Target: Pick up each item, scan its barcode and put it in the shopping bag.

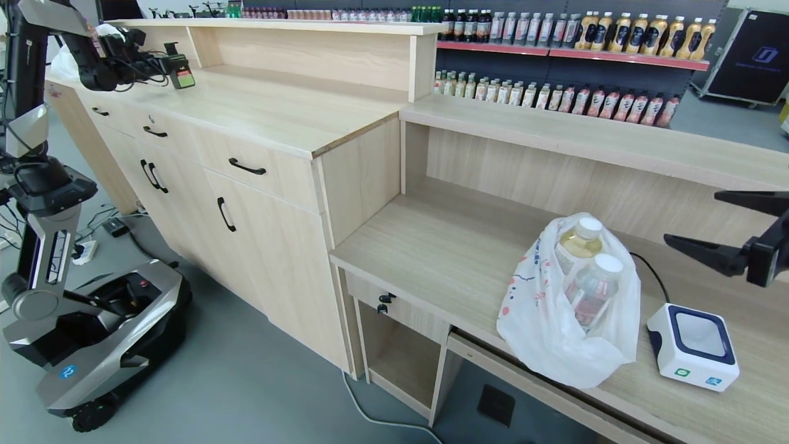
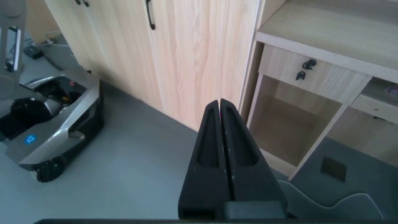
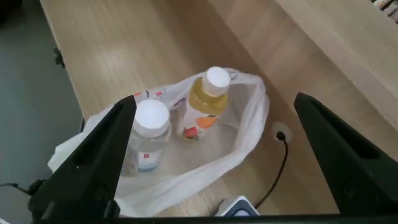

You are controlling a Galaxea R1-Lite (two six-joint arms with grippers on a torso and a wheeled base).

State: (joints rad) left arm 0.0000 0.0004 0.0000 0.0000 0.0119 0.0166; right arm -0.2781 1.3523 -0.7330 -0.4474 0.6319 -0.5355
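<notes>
- Barcode scanner (image 1: 693,346): a white, rounded box with a dark-framed glass window slanting upward. It sits back from the front edge of the wood-grain counter (image 1: 444,246), just beside the shopping bag (image 1: 555,345). A black cable (image 1: 653,274) runs from it toward the back of the counter.
- Material of the shopping bag: thin, crinkled white plastic with small red and blue prints. It is slumped near the front edge, with its mouth open upward.
- Contents of the bag: a yellow-drink bottle (image 1: 579,243) and a clear bottle (image 1: 595,290), side by side. Both are cylindrical with round white caps; their long axes are near upright, caps pointing up out of the mouth.
- Right gripper (image 1: 690,217): black, tapering jaws spread wide and grasping nothing. It hovers above the counter, over the scanner's side of the bag. In the right wrist view, the bag mouth and both bottles lie below and between the jaws, apart from them.
- Left gripper (image 2: 219,106): jaws clenched flat against each other with nothing between. It hangs over the grey floor (image 2: 137,155) in front of the pale wood cabinet doors (image 2: 186,50), well apart from the bag.
</notes>
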